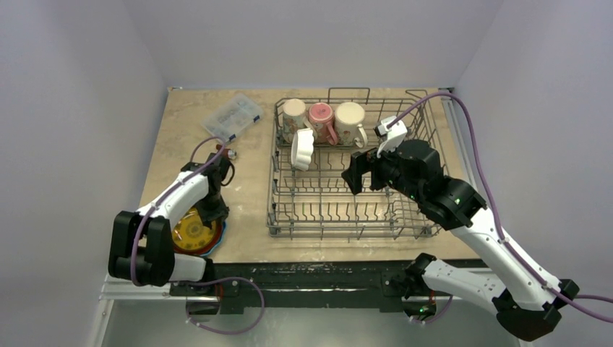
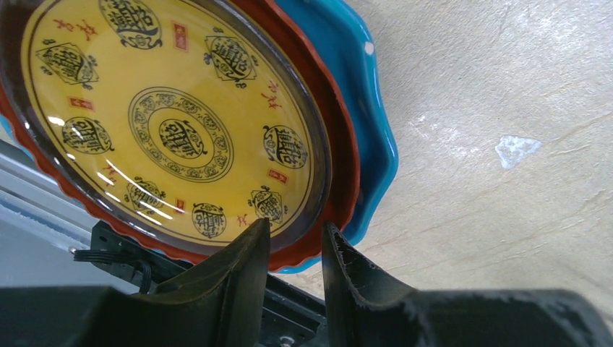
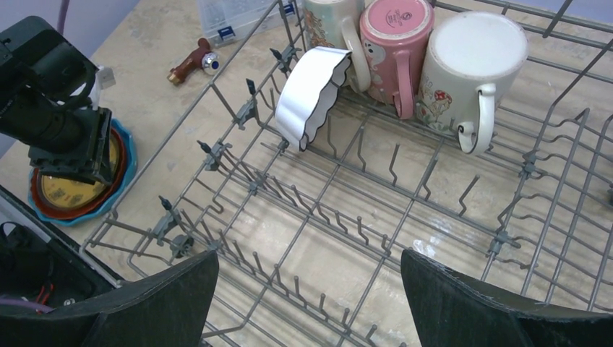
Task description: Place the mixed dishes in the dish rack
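The yellow-patterned plate [image 2: 173,123] lies on the orange plate [image 2: 340,166], which lies on the blue plate [image 2: 372,116], stacked at the table's front left [image 1: 194,233]. My left gripper [image 2: 293,231] is low over the stack's right rim, its jaws a narrow gap apart astride that rim. The dish rack [image 1: 275,224] holds two cream mugs [image 1: 293,116] [image 1: 349,119], a pink mug [image 1: 322,119] and the white scalloped bowl [image 1: 302,148] on edge. My right gripper [image 3: 311,289] hovers wide open and empty over the rack's bare tines [image 3: 405,217].
A clear plastic compartment box [image 1: 231,116] lies at the back left. A small red-brown tool [image 1: 230,153] lies just in front of it. The plates sit right at the table's front edge, beside the black rail [image 1: 311,275].
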Motion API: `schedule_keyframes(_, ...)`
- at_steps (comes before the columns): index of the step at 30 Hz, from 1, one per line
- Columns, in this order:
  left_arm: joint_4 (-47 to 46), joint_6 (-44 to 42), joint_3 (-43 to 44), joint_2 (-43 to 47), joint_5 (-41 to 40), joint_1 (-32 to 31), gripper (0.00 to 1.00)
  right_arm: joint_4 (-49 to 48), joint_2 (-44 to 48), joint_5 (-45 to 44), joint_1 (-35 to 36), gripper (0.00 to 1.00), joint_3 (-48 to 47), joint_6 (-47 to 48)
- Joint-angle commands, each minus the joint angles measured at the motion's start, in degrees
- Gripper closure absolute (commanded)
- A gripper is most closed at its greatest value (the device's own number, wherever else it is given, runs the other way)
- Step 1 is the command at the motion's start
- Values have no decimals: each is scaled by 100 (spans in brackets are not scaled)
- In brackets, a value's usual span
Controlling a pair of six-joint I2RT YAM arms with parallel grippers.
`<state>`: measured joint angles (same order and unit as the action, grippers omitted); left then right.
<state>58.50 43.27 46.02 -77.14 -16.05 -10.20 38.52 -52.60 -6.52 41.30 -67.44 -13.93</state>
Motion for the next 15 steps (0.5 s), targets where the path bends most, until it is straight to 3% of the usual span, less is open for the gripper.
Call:
schedule_keyframes(1, -187, -90, 46, -212, 91, 35, 70, -202, 102, -43, -6, 1, 27, 145)
schedule_keyframes(15, -176, -77, 175, -617, 43, 40, 67, -249, 226, -73, -8, 1, 197, 111)
